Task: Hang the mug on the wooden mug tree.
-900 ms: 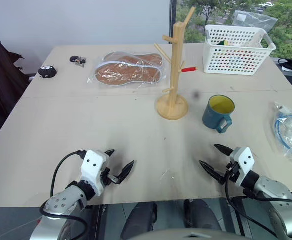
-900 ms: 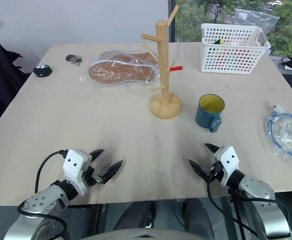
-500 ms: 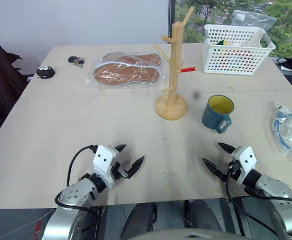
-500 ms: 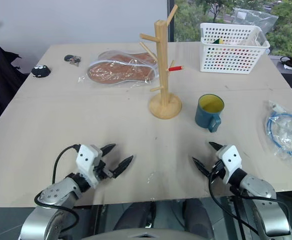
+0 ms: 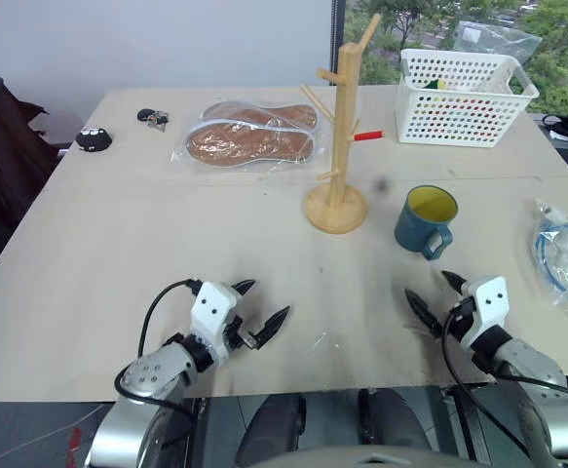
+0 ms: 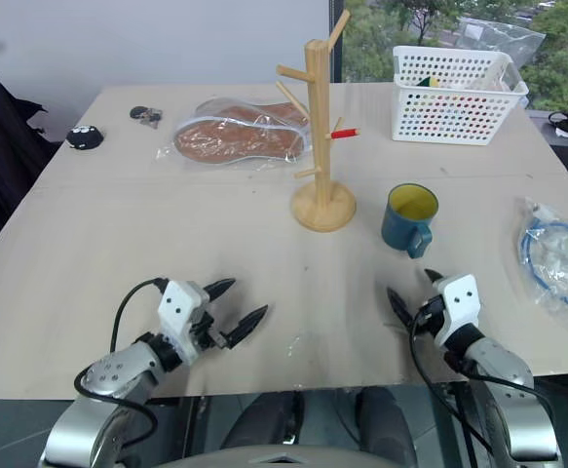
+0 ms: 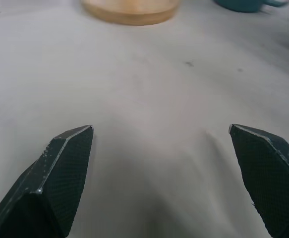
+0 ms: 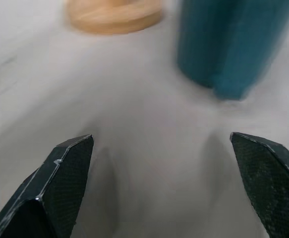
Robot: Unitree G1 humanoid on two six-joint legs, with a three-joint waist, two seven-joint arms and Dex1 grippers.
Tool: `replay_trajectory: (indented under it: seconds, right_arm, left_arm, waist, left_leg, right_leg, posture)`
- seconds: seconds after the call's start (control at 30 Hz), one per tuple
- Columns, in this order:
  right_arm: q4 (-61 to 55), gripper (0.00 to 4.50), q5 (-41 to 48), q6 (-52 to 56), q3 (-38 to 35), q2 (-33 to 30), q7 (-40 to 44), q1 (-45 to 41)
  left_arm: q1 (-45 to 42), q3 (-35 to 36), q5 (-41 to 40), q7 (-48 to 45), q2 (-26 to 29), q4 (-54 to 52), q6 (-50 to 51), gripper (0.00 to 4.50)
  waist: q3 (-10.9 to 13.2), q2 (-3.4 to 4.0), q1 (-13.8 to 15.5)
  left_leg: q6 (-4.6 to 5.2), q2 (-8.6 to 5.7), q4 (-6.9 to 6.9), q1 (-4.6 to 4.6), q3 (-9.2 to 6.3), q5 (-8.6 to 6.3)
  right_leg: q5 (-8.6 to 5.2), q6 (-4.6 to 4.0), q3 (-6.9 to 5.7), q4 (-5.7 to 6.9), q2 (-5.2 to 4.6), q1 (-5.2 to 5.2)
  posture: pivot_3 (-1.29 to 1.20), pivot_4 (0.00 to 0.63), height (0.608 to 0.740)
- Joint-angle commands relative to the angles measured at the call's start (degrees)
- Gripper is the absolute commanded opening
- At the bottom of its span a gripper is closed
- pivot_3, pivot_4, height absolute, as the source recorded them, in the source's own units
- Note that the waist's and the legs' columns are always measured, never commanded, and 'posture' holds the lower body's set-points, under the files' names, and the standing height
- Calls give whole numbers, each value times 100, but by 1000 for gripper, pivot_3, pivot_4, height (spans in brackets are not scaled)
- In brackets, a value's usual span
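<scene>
Teal-blue ceramic mug with yellow inside [image 5: 426,219] stands on pale table [image 5: 167,234], just right of tall light-wood mug tree [image 5: 337,127]. Right gripper [image 5: 436,292] wide open, empty, near mug. Left gripper [image 5: 261,307] open, empty. Step: reach for mug. Next: grab mug, keep handle free for peg
</scene>
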Motion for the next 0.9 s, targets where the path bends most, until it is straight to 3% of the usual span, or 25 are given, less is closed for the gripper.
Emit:
replay_trajectory:
  seconds: [0.03,0.37,0.87,0.9]
  right_arm:
    - [-338,4482,-92,244,-219,258,-663,-194]
    - [-162,4482,-460,268,-331,859,-1656,-786]
    - [191,4482,-467,187,-277,878,-1560,-1016]
    - [212,4228,-463,185,-285,872,-1553,-1030]
  left_arm:
    - [-398,-144,-319,-332,147,-370,210,4500]
    - [-1867,-578,-683,-847,524,-632,946,4500]
    - [-1955,-499,-805,-904,546,-610,956,4500]
    - [-1938,-490,-812,-902,547,-609,945,4500]
  waist:
    - [0,0,-2]
    - [3,6,-51]
    - [6,12,-51]
    - [6,12,-51]
  left_leg:
    - [0,-1,0,0,1,0]
    - [-23,-7,-3,-4,3,14]
    - [-19,-5,-11,-2,2,12]
    - [-19,-5,-11,-3,2,12]
  right_leg:
    - [0,1,0,0,0,0]
    - [13,21,3,2,2,-8]
    - [13,20,3,2,5,-10]
    - [13,21,4,2,5,-10]
  posture:
    - [0,150,740]
    - [0,150,740]
    - [0,150,740]
    - [0,150,740]
